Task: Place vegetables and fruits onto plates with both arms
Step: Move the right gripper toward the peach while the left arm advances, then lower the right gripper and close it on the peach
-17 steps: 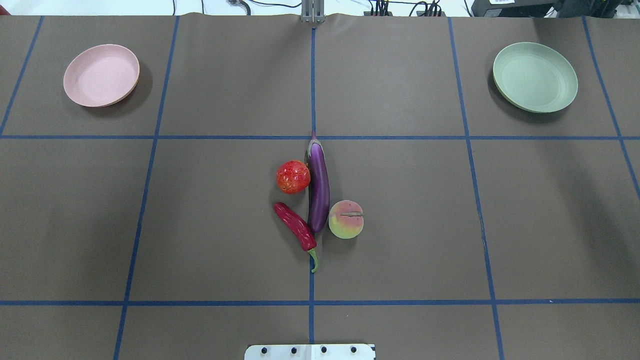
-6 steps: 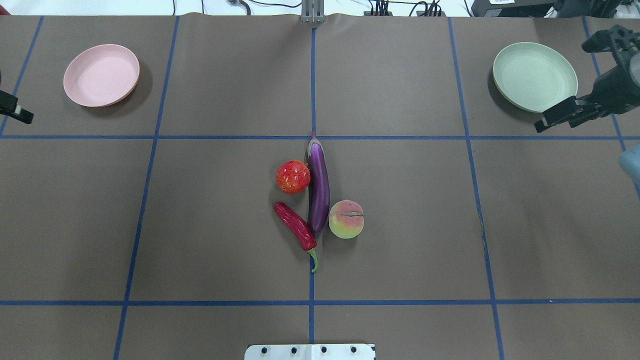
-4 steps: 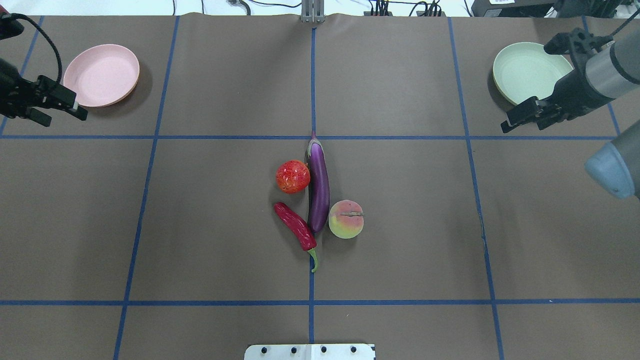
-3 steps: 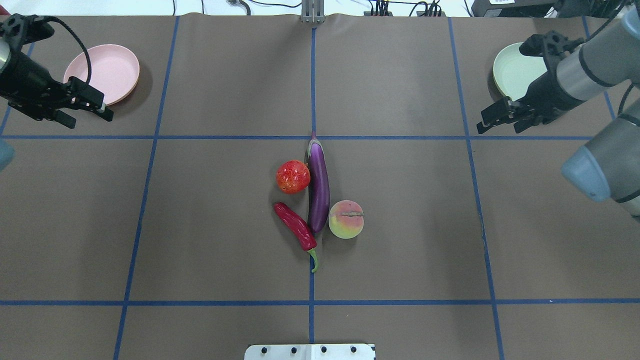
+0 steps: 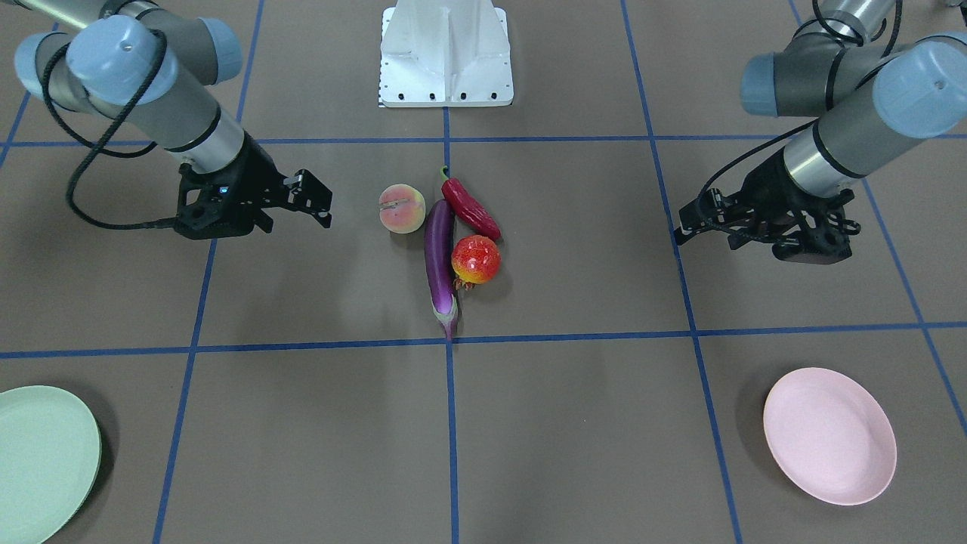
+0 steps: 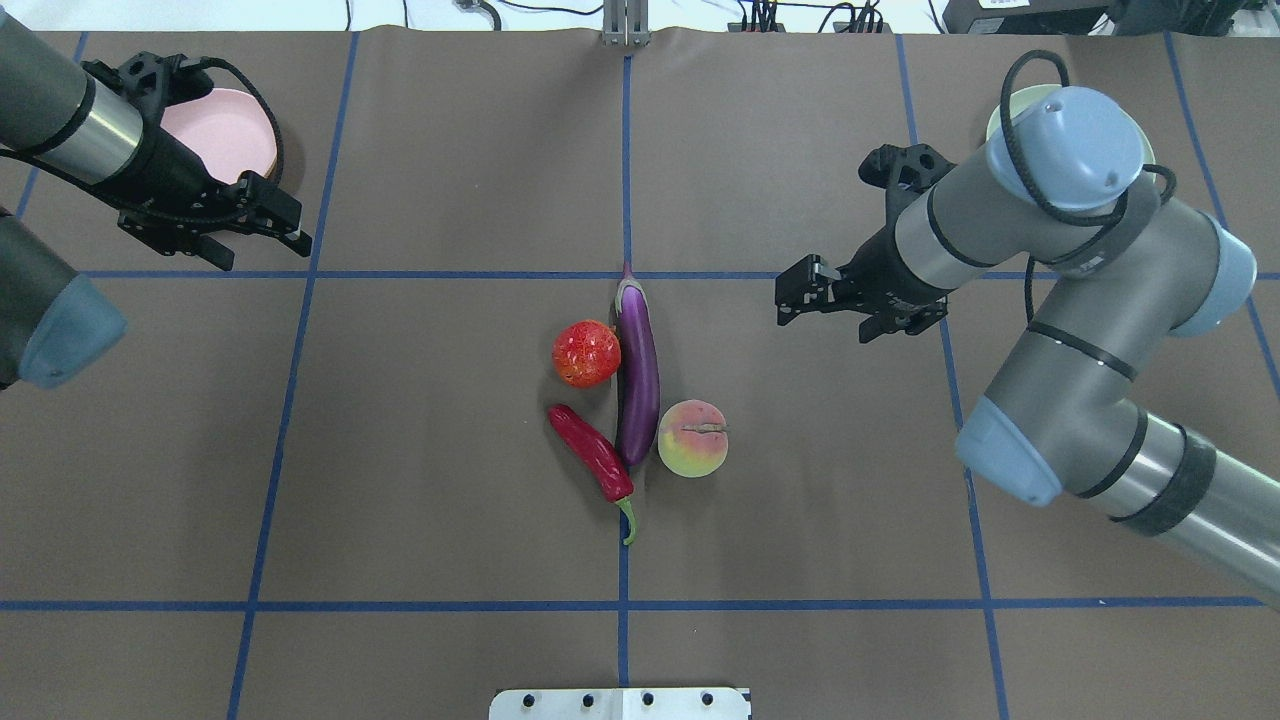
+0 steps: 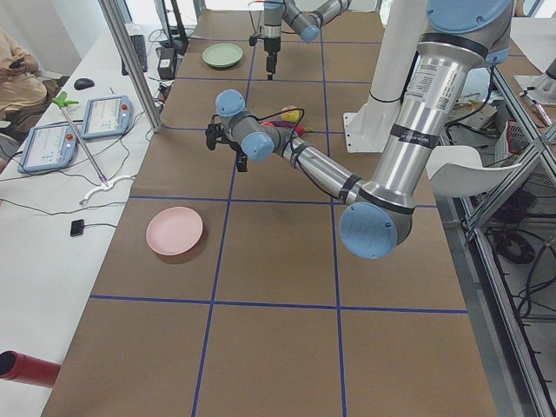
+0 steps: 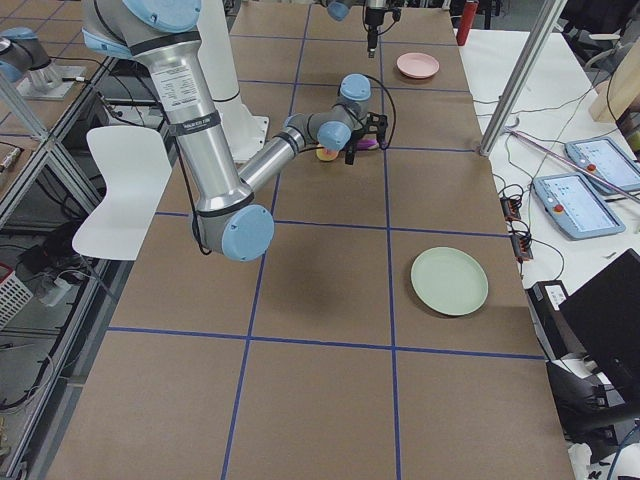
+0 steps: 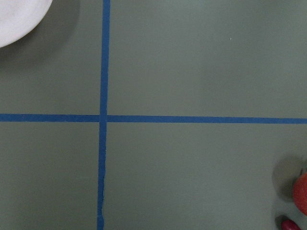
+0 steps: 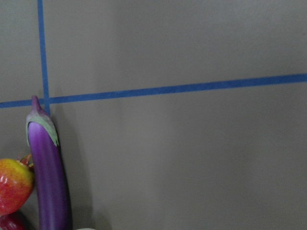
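The purple eggplant (image 6: 637, 375) lies at the table's middle. The pomegranate (image 6: 586, 353) and red chili (image 6: 592, 455) touch its left side, and the peach (image 6: 692, 438) its right. The pink plate (image 6: 225, 130) sits far left, partly behind my left arm. The green plate (image 5: 41, 461) sits far right, almost hidden in the overhead view. My left gripper (image 6: 300, 225) is open and empty, well left of the produce. My right gripper (image 6: 782, 305) is open and empty, right of the eggplant's cap. The right wrist view shows the eggplant (image 10: 48, 177) and the pomegranate (image 10: 13, 186).
The white robot base (image 5: 446, 53) stands at the near edge. Blue tape lines grid the brown table. A metal post (image 6: 625, 30) stands at the far edge. Tablets (image 7: 106, 115) lie on a side bench beyond the table.
Both arms have come in from the table's sides toward the middle. The right arm now covers most of the green plate in the overhead view. The produce has not moved.
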Robot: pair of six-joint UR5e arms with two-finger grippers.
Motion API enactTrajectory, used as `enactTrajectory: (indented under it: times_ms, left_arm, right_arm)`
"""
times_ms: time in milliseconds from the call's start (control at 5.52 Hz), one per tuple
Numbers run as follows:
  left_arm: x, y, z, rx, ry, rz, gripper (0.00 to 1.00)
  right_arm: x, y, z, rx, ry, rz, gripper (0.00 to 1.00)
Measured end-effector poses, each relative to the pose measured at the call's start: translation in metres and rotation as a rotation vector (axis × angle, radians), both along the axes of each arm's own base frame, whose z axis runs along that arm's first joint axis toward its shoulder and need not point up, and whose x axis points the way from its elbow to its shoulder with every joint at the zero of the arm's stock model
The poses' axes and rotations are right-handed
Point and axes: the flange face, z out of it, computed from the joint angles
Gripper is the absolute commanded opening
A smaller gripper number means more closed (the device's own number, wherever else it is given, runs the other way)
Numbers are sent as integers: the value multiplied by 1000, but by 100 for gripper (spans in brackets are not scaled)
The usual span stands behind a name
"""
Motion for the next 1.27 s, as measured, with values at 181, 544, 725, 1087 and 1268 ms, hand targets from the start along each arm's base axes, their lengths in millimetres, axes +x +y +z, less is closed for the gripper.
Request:
enactTrajectory:
  times_ms: [181,544,725,1087,1268]
  left_arm:
    - [6,-2,1,-7,-6,-1,100]
    - [9,-2,2,-11,-9,0,100]
    - [9,-2,2,-10,-9,0,100]
    - [9,-1,2,-11,-8,0,100]
    - [9,-1,2,-12,-9,0,100]
  right_arm:
    - [-43,31,-19,-35,-1,34,95]
    - [-88,67,-25,-70,16,59,98]
    - [-98,70,-22,-74,27,61,99]
    - [-114,69,-19,-70,47,67,99]
    - [-119,68,-16,-70,55,68,99]
